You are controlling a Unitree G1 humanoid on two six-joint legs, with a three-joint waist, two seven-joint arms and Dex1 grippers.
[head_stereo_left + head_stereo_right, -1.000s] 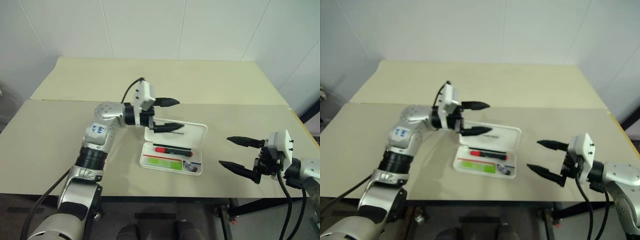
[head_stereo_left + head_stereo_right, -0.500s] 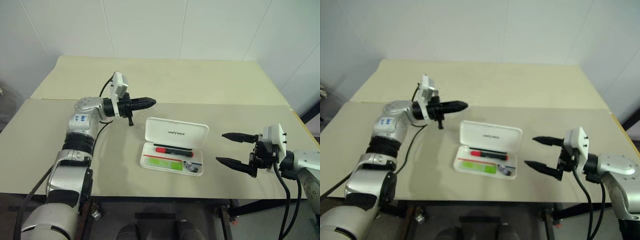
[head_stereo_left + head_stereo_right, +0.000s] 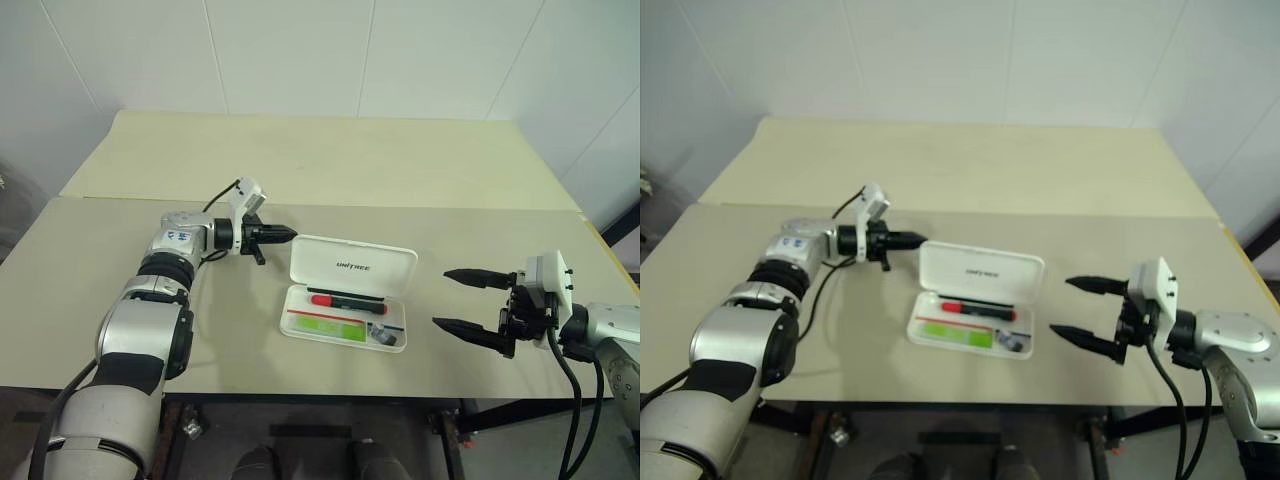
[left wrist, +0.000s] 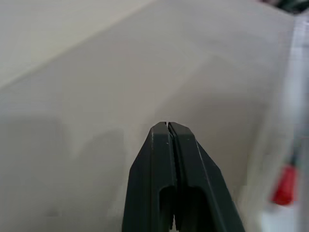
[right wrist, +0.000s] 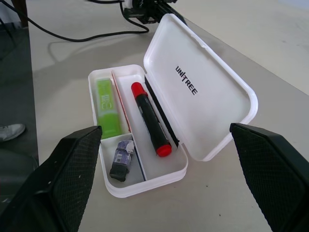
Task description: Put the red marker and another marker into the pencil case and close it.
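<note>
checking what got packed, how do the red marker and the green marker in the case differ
Colour: the red marker has a black barrel with red ends, while the green marker is pale lime all over. Place: the red marker lies in the compartment nearer the open lid, the green marker in the outer one, across a divider. Shape: the red one is slimmer. Both lie flat, lengthwise, inside the pencil case.

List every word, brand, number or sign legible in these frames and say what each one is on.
"UNITREE": dark lettering on the inside of the raised lid of the pencil case, clearest in the right wrist view.
Print on the lime-green marker in the case: too small to read.
Blue marks on the left arm's upper joint: blurred, not readable.
Nothing readable on the red marker or the small grey item beside it.
</note>
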